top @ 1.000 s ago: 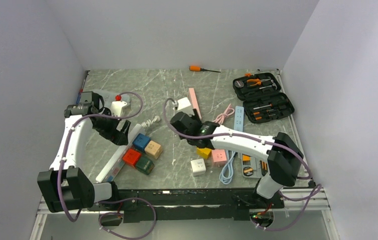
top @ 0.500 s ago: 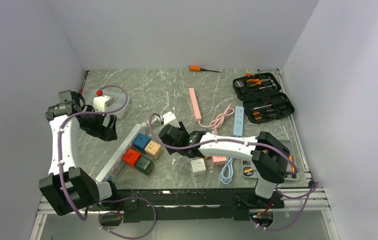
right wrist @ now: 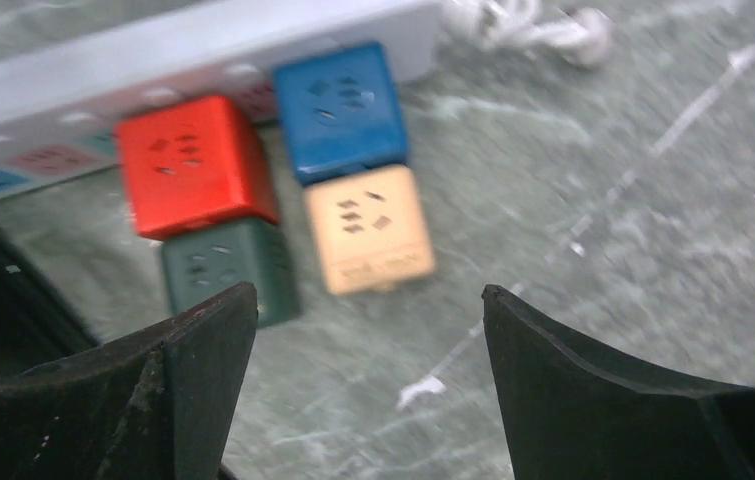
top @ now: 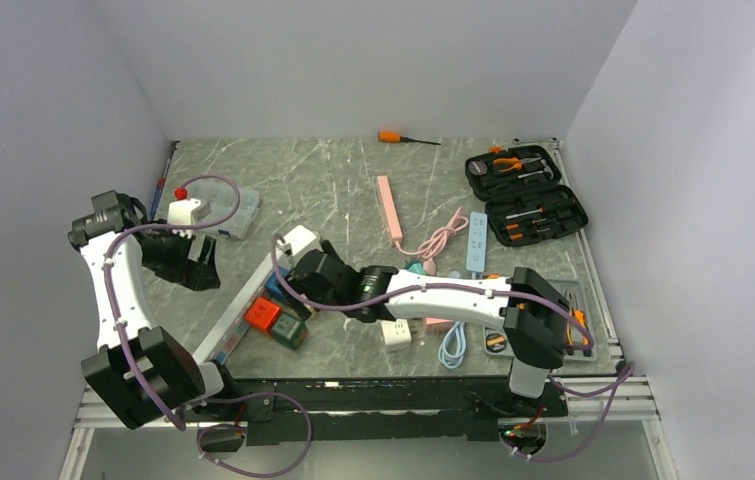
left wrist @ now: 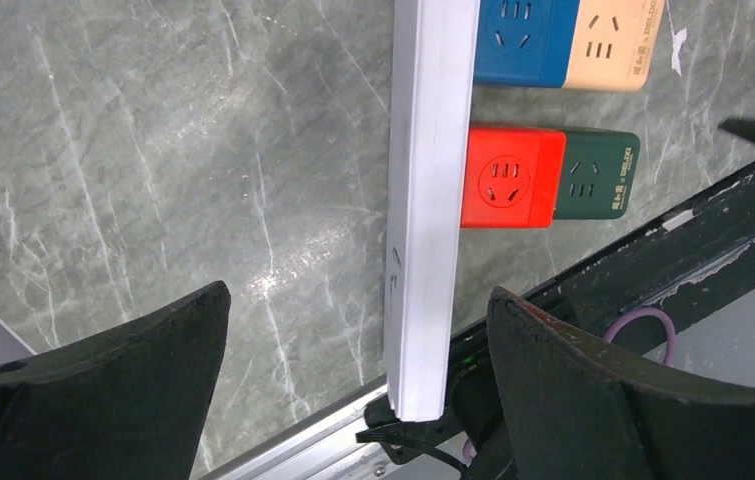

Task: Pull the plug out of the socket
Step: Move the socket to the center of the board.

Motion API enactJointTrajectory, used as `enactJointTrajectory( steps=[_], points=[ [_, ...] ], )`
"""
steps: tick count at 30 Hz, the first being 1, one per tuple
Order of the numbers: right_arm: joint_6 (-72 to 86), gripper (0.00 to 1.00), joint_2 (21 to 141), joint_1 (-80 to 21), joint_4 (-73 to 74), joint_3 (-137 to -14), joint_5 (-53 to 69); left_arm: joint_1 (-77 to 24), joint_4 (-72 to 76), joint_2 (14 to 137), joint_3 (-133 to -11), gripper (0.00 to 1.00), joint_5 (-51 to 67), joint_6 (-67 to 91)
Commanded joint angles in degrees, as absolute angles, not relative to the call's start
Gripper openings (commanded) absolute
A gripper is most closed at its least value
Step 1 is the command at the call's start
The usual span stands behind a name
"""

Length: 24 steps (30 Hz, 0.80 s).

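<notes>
From above, the white strip [top: 231,320] lies slantwise at centre-left. The cube plugs are along its right side, red [top: 263,315] and green [top: 290,331] nearest the arms. The right gripper [top: 295,282] hangs over the far cubes, and the left gripper [top: 193,268] sits left of the strip, well apart from it.

In the left wrist view the jaws are wide apart and hold nothing. Red and blue [left wrist: 525,40] touch the strip, with green and tan [left wrist: 618,40] on their outer faces.

In the right wrist view, which is blurred, the jaws are also apart and empty above all four cubes, tan roughly between them.

As I read it, the step is the approach. The right gripper should centre on one cube and close across its flat sides. The left should press the strip down first, then the right should pull straight away from the strip, to the right, without twisting.
</notes>
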<state>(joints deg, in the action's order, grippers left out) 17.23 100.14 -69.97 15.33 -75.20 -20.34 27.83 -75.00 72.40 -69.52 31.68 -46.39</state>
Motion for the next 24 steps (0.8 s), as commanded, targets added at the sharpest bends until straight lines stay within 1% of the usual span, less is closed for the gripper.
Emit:
enactJointTrajectory(
  steps=[1, 6, 10, 24],
  points=[
    [12.37, 0.85, 104.59, -72.54, 10.99, -81.9, -14.09, 28.92, -76.73, 71.49, -69.1, 0.99, 33.12, -49.85],
    [10.72, 0.87, 111.41, -73.53, 11.42, -88.65, -7.55, 30.02, -76.78, 70.26, -68.05, 0.99, 32.19, -51.1],
    [10.09, 0.89, 115.58, -73.69, 12.18, -92.35, -5.48, 30.75, -77.18, 70.13, -68.01, 0.99, 31.62, -51.87],
    [7.58, 0.89, 123.91, -74.6, 11.68, -96.65, -6.13, 32.33, -78.2, 70.61, -67.75, 0.99, 32.54, -54.16]
  ],
)
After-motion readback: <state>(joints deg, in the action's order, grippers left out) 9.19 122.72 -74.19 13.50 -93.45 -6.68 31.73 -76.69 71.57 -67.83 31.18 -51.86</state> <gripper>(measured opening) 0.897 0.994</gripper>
